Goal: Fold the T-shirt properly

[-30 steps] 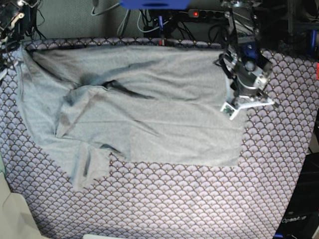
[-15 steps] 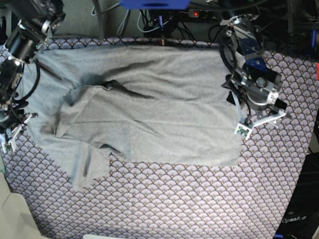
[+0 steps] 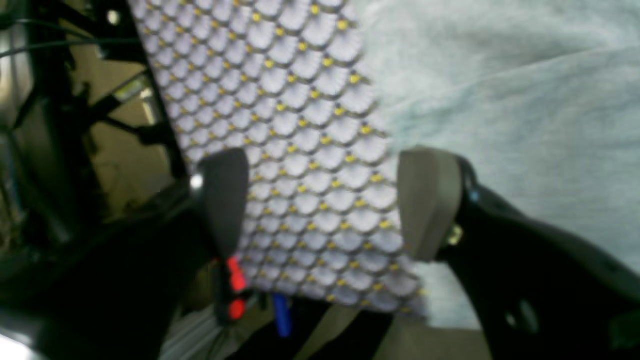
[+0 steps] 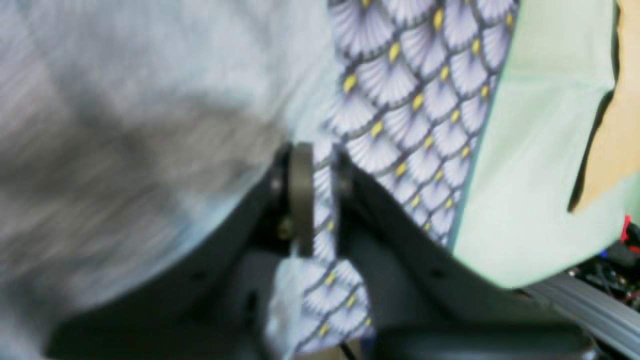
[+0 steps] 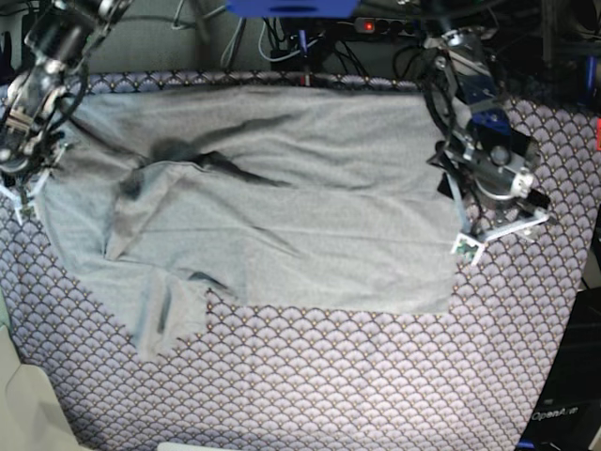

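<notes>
The light grey T-shirt (image 5: 282, 207) lies spread on the purple scallop table cloth (image 5: 376, 376), with its left part rumpled and one sleeve folded over. My left gripper (image 5: 500, 235) is open just off the shirt's right edge. In the left wrist view its fingers (image 3: 430, 200) straddle bare table cloth (image 3: 300, 125), with the T-shirt (image 3: 500, 100) to their right. My right gripper (image 5: 23, 193) is at the shirt's left edge. The right wrist view shows this gripper (image 4: 320, 195) nearly shut, with the blurred T-shirt (image 4: 150, 100) right beside it and patterned cloth (image 4: 410, 75) beyond. I cannot tell whether fabric is pinched.
Cables and a power strip (image 5: 376, 26) run behind the table's far edge. A pale green surface (image 4: 540, 150) lies past the cloth's edge by my right gripper. Dark frame parts (image 3: 75, 150) stand off the table edge near my left gripper.
My left gripper opened and drew away to the right. My right arm came in along the shirt's left edge, moved toward the back, and its jaws are closing.
</notes>
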`<action>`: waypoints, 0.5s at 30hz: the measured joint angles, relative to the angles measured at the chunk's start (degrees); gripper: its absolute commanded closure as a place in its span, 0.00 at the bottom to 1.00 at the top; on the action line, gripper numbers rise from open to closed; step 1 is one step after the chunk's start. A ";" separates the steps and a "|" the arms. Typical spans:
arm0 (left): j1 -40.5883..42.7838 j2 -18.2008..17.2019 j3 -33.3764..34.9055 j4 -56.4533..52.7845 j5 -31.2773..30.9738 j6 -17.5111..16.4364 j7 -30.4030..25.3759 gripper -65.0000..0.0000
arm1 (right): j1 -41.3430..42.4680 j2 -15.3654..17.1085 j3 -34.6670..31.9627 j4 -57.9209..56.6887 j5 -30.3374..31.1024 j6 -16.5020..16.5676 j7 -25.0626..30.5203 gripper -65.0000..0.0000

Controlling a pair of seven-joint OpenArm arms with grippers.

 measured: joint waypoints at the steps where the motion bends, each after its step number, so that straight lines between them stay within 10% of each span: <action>1: -0.07 0.04 -0.04 -0.02 0.09 0.02 0.20 0.31 | -0.94 -1.36 -0.13 2.89 0.28 0.15 1.66 1.00; 15: 0.94 -1.31 -3.74 -0.28 -0.26 0.02 0.00 0.31 | -15.04 -13.53 -6.08 17.79 0.44 -0.04 9.35 1.00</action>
